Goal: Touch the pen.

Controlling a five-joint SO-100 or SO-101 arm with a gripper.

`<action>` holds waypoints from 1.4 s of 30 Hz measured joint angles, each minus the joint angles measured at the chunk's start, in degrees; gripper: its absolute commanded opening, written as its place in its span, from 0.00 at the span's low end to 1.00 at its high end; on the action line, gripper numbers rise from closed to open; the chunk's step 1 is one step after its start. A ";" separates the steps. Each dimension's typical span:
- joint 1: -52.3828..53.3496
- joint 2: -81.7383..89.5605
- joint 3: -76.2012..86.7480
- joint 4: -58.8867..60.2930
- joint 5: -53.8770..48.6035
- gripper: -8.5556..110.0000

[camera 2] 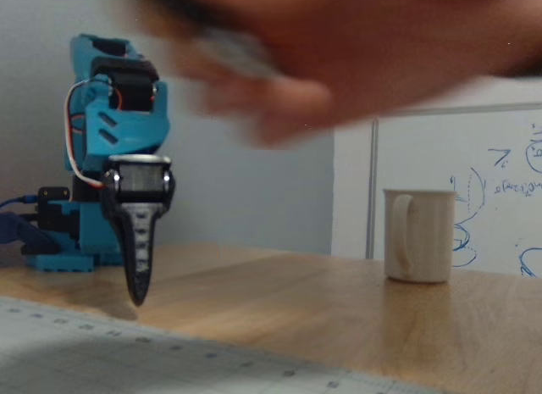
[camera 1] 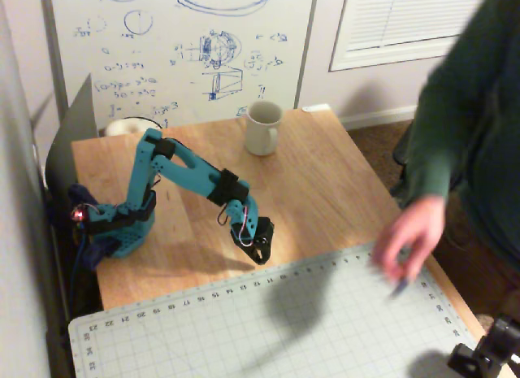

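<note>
Right now your gripper (camera 1: 262,254) hangs tip-down with its jaws together, just above the wood near the grid mat's (camera 1: 244,329) back edge. Your pen (camera 1: 399,288) is a blurred dark sliver under a person's hand (camera 1: 413,236) over the mat near the desk's right edge, well apart from the gripper. A cream mug (camera 1: 262,128) stands upright at the desk's back edge.

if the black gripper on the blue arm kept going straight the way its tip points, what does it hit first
The black gripper points almost straight down, so it would most likely meet the bare wooden tabletop, just short of the grey gridded cutting mat. Nothing shows beneath the tip. The cream ceramic mug stands well off that line.
</note>
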 measured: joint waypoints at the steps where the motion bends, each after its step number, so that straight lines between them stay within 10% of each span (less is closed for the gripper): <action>1: 0.00 0.00 0.35 0.00 0.00 0.08; 10: -40.96 49.13 52.29 20.13 -0.53 0.08; 17: -47.20 99.40 70.58 22.59 -0.53 0.08; 42: -47.55 105.47 71.46 22.59 -0.53 0.08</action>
